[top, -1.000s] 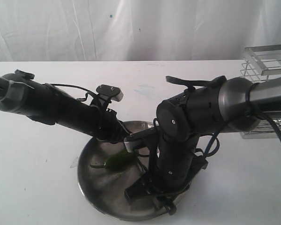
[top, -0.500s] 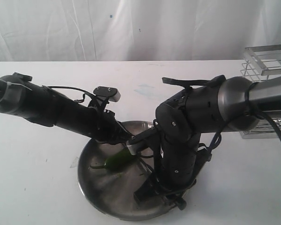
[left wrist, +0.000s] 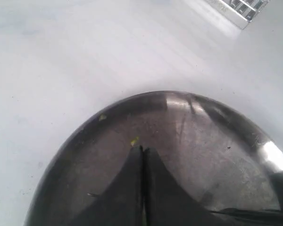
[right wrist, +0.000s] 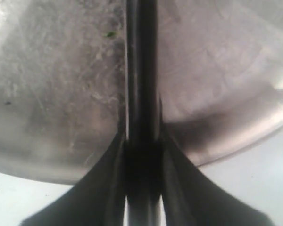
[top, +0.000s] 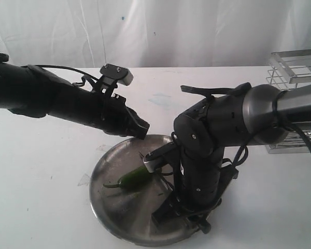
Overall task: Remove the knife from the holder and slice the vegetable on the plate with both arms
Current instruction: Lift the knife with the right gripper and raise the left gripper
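The vegetable, a small dark green pepper (top: 133, 178), lies on the shiny steel plate (top: 114, 210). My left gripper (top: 140, 129) hangs above the plate's far rim, shut and empty, clear of the pepper; in the left wrist view its tips (left wrist: 142, 149) meet over the plate (left wrist: 203, 141) near a green scrap (left wrist: 134, 140). My right gripper (top: 172, 206) sits low over the plate's near right side. In the right wrist view it (right wrist: 142, 141) is shut on the black knife (right wrist: 141, 70), which runs out over the plate (right wrist: 61, 94). The pepper is outside both wrist views.
The wire holder (top: 295, 78) stands at the table's right edge; its corner (left wrist: 238, 7) shows in the left wrist view. White table lies around the plate, with a white curtain behind. The right arm's bulky wrist (top: 212, 129) looms over the plate's right side.
My left gripper has risen up and back from the pepper. The pepper stays on the plate. The right arm with the knife has shifted slightly.
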{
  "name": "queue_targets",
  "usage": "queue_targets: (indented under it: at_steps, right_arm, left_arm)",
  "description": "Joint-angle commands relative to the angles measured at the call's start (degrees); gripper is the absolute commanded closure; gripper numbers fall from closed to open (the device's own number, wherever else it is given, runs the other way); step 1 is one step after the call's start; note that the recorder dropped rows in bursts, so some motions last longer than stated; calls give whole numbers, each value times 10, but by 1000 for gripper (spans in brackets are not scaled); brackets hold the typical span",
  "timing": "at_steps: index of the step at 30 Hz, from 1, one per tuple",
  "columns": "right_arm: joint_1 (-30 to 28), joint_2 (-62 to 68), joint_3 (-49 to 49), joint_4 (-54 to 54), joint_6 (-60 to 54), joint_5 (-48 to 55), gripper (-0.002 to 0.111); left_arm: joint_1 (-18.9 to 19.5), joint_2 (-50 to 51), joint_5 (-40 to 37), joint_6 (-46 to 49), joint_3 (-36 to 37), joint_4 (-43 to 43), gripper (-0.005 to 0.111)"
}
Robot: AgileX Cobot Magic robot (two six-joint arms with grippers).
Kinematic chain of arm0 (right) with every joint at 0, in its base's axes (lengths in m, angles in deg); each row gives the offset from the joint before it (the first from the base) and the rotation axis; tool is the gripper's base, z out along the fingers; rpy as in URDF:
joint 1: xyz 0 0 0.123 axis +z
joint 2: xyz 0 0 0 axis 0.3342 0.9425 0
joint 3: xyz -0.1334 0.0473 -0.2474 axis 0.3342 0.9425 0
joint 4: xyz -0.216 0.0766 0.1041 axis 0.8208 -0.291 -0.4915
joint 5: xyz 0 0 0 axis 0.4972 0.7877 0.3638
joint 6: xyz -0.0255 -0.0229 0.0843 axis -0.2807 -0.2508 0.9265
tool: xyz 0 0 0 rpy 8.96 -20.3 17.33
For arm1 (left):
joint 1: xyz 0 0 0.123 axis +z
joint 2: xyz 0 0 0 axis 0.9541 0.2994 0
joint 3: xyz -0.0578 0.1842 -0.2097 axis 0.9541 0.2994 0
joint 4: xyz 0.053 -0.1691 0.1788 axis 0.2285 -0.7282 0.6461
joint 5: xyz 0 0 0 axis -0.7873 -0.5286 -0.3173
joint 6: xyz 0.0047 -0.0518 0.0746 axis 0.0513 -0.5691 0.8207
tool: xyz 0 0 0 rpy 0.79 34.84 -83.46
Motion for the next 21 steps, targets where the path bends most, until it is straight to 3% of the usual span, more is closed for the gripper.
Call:
queue_targets:
  at_steps: [1, 10, 17, 21]
  right_arm:
    - [-5, -32, 4, 11, 5, 9, 108]
    - [-5, -58, 4, 32, -15, -19, 108]
    - [-13, -98, 4, 82, -27, -27, 108]
    - [-39, -120, 4, 100, -27, -25, 108]
  left_arm:
    - [-2, -26, 3, -3, 12, 14, 107]
    - [-2, -78, 36, -3, 65, 19, 107]
    - [-2, -173, 42, -3, 98, 101, 107]
    - [-2, -224, 36, -5, 110, 107, 107]
